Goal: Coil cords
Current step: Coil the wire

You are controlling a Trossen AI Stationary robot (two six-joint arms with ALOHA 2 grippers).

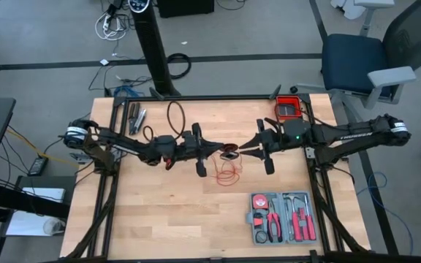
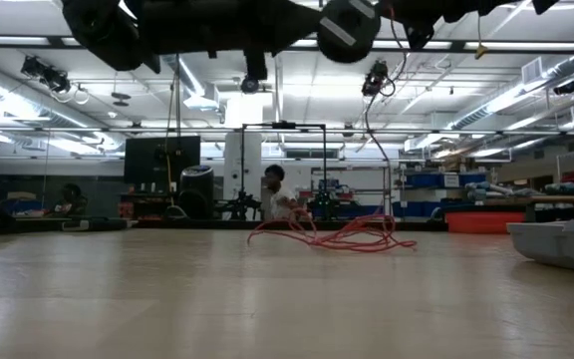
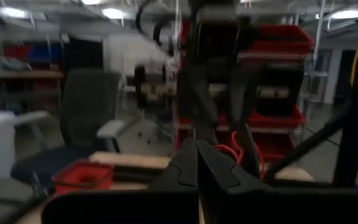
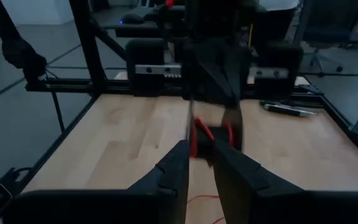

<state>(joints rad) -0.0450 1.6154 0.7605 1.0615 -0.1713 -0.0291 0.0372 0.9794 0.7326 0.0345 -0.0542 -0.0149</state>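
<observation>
1 red cord (image 1: 229, 172), thin, limp, snag-prone, loosely heaped on tabletop (image 1: 167, 212); left tool (image 1: 209, 146) shut, right tool (image 1: 244, 147) part-open, pinching nothing.

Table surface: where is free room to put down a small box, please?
Free: bare wood of the table between the red cord and the near edge, left of the grey tool case. Crowded: the middle, where the left end effector and right end effector meet over the cord.

— Where's the open room?
— Bare table (image 1: 159, 219) near-left. Grey tool case (image 1: 282, 217) blocks near-right; red cord (image 1: 227, 174) loops sprawl centre; red box (image 1: 289, 109) sits far-right.
</observation>
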